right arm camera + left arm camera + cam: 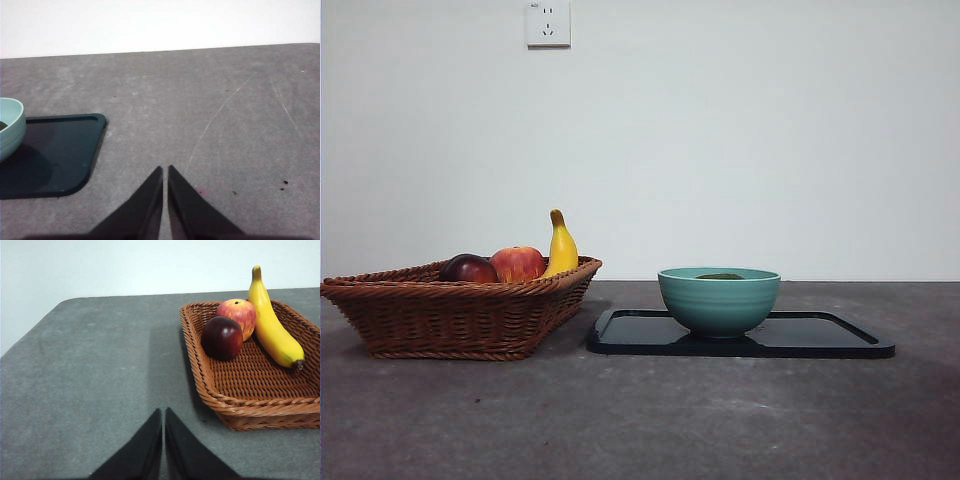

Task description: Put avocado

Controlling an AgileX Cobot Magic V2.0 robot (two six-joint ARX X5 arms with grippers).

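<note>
One woven brown wicker basket (460, 310), one teal ribbed ceramic bowl (719, 300), one flat black rectangular tray (820, 335), all on the grey table (640, 420). Basket holds three fruits: one dark red-purple round fruit (222, 337), one red apple (239, 314) touching it, one yellow banana (272, 325) lying beside the apple along the basket's far side wall, tip leaning up over the rim in the front view. Bowl stands on the tray, toward the tray's end nearest the basket. One dull dark-green avocado (720, 276) sits inside the bowl, only its top showing above the rim. Basket and tray near each other, not touching.

Left gripper (163, 412) hangs over bare table beside the basket, jaws clenched tip to tip, holding nothing. Right gripper (165, 170) over bare table just off the tray's corner, jaws also closed together, empty. Neither arm shows in the front view. One white wall socket (548, 23) on the wall behind.
</note>
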